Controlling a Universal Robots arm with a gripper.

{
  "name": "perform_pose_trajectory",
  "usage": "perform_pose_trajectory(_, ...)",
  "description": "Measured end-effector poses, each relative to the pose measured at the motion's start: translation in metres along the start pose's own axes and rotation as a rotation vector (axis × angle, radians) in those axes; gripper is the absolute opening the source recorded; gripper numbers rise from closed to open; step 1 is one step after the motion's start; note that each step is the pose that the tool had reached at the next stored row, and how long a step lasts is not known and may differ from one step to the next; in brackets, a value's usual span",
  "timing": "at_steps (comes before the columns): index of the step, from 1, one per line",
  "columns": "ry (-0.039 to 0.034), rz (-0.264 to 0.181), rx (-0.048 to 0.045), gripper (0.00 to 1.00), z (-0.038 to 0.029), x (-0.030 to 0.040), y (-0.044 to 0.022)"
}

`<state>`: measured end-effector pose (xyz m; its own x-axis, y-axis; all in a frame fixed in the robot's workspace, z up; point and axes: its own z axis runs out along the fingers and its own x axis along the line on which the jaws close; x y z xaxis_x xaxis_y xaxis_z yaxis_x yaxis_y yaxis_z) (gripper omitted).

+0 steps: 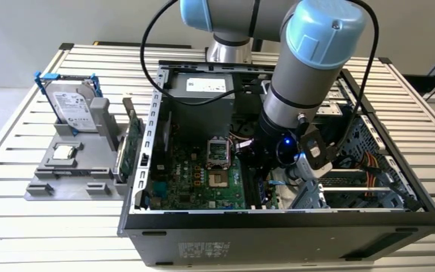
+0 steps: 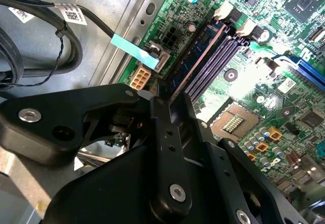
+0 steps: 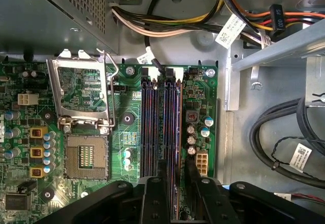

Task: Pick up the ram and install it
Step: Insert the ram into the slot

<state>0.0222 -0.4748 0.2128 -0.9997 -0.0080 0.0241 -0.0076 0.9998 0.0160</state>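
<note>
The ram [image 3: 177, 122] is a thin dark stick standing edge-up in the memory slot nearest the motherboard's [image 3: 127, 97] edge. In the second wrist view the ram [image 2: 198, 56] runs between the white slot latches toward my fingertip. My gripper [image 3: 176, 165] straddles one end of the stick, its black fingers [image 3: 162, 183] close on either side, open around it. The gripper [image 2: 161, 89] hangs just above the slot. In the exterior view the gripper [image 1: 272, 167] reaches down inside the open computer case [image 1: 278, 218], over the slots.
On the exterior view's left, a grey fixture [image 1: 43, 187] holds a silver hard drive with blue rails [image 1: 74, 107], with a green card on edge [image 1: 131, 150] beside it. The open processor socket [image 3: 86, 155], power supply [image 1: 202, 88] and black cables [image 3: 284, 132] crowd the slots.
</note>
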Motion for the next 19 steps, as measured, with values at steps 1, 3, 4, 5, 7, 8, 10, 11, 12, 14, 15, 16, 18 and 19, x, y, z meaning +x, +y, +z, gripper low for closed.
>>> perform_pose_trajectory(1, 0.0000, 0.000, 0.0000, 1.00, 0.0000, 0.0000, 0.0000)
perform_pose_trajectory(3, 0.0000, 0.000, 0.0000, 1.00, 0.0001, 0.0000, 0.0000)
perform_pose_trajectory(4, 0.0000, 0.000, 0.0001, 1.00, 0.0001, 0.0000, 0.0000)
perform_pose_trajectory(5, 0.0000, 0.000, 0.0000, 1.00, 0.0002, 0.0000, 0.0000)
perform_pose_trajectory(7, 0.0000, 0.000, -0.0001, 1.00, 0.0001, 0.0000, 0.0000)
perform_pose_trajectory(8, 0.0000, 0.000, -0.0001, 1.00, -0.0006, 0.0000, 0.0000)
perform_pose_trajectory(10, 0.0000, 0.000, -0.0001, 1.00, -0.0034, 0.0001, 0.0001)
perform_pose_trajectory(11, 0.0001, 0.000, 0.0000, 1.00, -0.0062, 0.0002, 0.0001)
perform_pose_trajectory(12, 0.0001, 0.000, -0.0001, 1.00, -0.0088, 0.0002, 0.0001)
perform_pose_trajectory(14, 0.0001, 0.000, 0.0000, 1.00, -0.0125, 0.0003, 0.0002)
perform_pose_trajectory(15, 0.0000, 0.000, 0.0000, 1.00, -0.0144, 0.0004, 0.0002)
perform_pose_trajectory(16, 0.0000, 0.000, 0.0000, 1.00, -0.0168, 0.0005, 0.0002)
perform_pose_trajectory(18, 0.0001, 0.000, 0.0001, 1.00, -0.0216, 0.0005, 0.0003)
perform_pose_trajectory(19, 0.0001, 0.000, 0.0000, 1.00, -0.0230, 0.0006, 0.0004)
